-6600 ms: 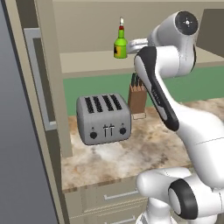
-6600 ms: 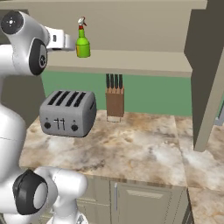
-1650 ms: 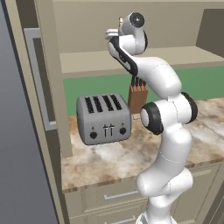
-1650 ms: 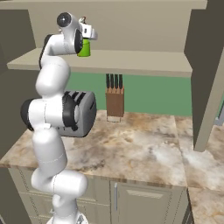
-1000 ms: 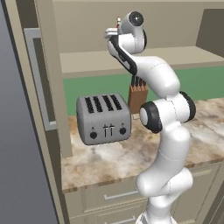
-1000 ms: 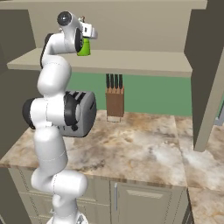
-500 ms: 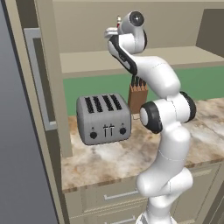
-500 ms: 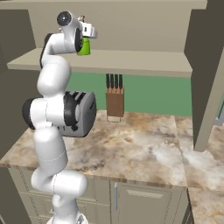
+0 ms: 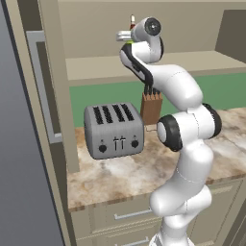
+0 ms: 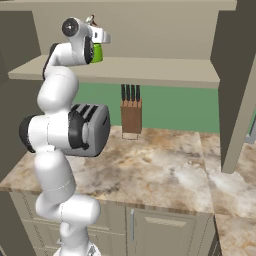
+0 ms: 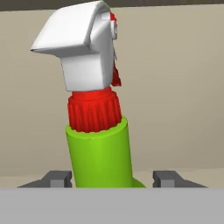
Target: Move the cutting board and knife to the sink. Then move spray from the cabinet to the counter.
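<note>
Spray bottle (image 11: 98, 144) is held in the gripper, just off the cabinet shelf (image 10: 165, 67), above the toaster (image 9: 114, 129) and knife block (image 10: 131, 118). Gripper (image 11: 112, 178) is raised, one fingertip either side of the green neck.

Everything I saw was evenly and softly lit, with no glare. Faint shadow lay under the toaster (image 9: 114, 130) at centre left and beneath the shelf (image 10: 150, 67) across the upper frame. My hand view looked flat and slightly soft close up; edges stayed straight.
</note>
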Motion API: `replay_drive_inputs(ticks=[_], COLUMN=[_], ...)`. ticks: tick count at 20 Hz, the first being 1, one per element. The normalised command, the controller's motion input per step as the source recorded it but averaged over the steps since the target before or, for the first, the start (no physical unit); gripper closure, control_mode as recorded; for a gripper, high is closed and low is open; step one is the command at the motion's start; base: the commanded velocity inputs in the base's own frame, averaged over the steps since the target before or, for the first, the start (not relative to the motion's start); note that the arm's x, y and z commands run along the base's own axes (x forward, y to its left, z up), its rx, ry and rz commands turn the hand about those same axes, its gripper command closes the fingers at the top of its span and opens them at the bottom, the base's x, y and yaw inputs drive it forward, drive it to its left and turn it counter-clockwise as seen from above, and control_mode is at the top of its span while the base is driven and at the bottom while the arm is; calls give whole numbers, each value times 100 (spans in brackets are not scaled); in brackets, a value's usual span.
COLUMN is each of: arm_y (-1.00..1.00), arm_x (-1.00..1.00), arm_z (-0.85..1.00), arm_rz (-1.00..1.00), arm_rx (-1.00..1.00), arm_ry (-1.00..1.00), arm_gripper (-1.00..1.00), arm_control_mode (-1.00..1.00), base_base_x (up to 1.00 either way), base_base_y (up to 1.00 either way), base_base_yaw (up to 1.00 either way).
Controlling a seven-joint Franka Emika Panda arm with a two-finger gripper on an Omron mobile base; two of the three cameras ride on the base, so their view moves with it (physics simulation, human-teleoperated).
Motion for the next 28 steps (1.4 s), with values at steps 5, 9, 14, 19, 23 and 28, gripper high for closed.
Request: replay_drive_inputs(ticks=[5,9,14,19,23,28], arm_y=[-13,-19,-21,-20,-24,-30], arm_x=[-50,-56,-64,-75,-78,-78], arm_z=[4,18,14,14,9,3], arm_rz=[0,0,1,11,12,13], arm_rx=[0,0,0,0,0,3], arm_ry=[-2,0,-1,-10,-9,-8], arm_gripper=[100,100,100,100,100,100], arm_control_mode=[-100,-100,-100,-100,-100,-100], base_base_x=[0,0,0,0,0,0], base_base_y=[0,0,0,0,0,0], base_base_yaw=[0,0,0,0,0,0])
